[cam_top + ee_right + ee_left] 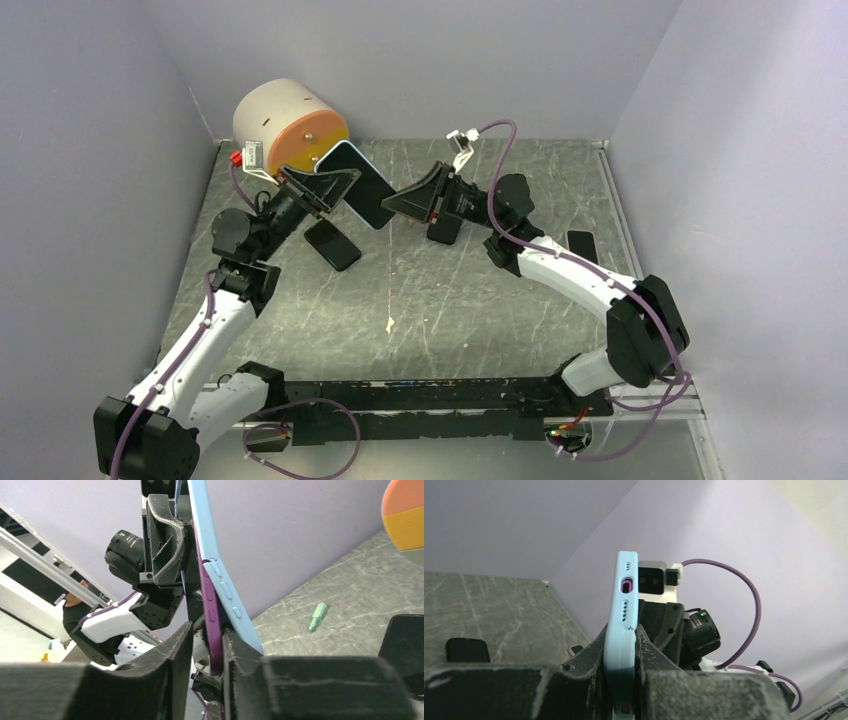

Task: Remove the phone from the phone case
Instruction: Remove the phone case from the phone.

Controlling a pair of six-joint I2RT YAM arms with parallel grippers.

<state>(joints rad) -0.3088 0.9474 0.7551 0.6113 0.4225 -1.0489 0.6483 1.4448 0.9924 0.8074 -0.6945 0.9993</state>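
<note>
L gripper [338, 190] is clamped on the blue case [623, 630], holding it edge-up off the table. R gripper [395, 203] sits right opposite, jaws narrow and straddling the purple phone [209, 600] edge. Can't tell if it's actually gripping. Case is bowing away from the phone just above R's fingers.

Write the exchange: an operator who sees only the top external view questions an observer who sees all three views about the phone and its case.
Operator: Is the phone fully seated in the case?
Observer: No. The right wrist view shows the purple phone standing off the light blue case along one side.
Operator: What is the left end effector gripping?
Observer: The left wrist view shows the left end effector shut on the case, below its port end.
</note>
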